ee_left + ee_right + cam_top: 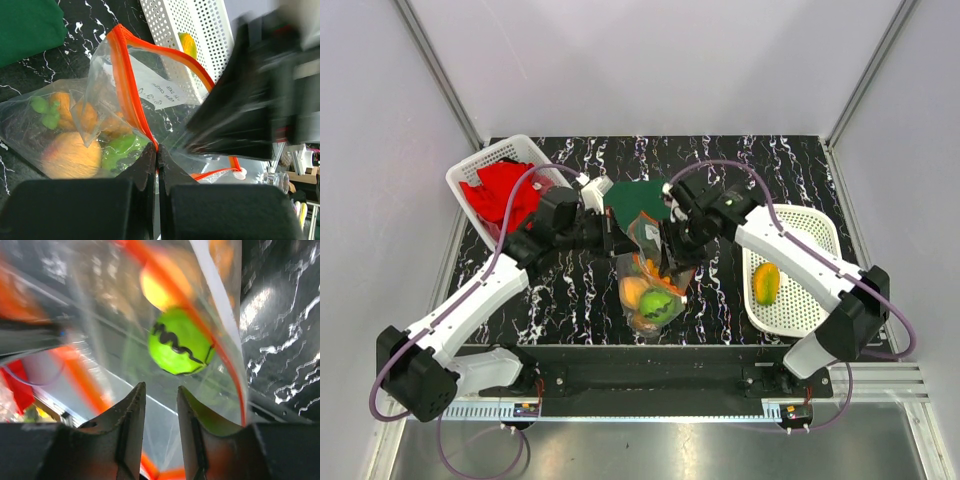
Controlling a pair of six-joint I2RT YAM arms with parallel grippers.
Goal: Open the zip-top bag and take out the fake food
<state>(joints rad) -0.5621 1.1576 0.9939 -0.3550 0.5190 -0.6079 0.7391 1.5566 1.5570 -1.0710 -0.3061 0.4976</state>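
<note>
The clear zip-top bag (648, 282) lies mid-table, its orange-red zip strip (129, 85) parted into an open mouth. My left gripper (623, 238) (157, 149) is shut on the bag's zip edge and holds it up. My right gripper (672, 266) (161, 387) is open, with its fingers inside the bag mouth, just short of a green fruit (181, 342). A yellow-orange piece (162, 282) lies behind that fruit. In the left wrist view a peach-orange fruit (70, 156) and a green piece (120, 150) show through the plastic. One yellow-orange fake food piece (767, 283) lies in the right basket.
A white basket (817, 232) stands at the right. Another white basket (470, 172) at the back left holds a red cloth (507, 192). A flat dark green cloth (635, 198) lies behind the bag. The black marbled table ends at a metal rail near the arm bases.
</note>
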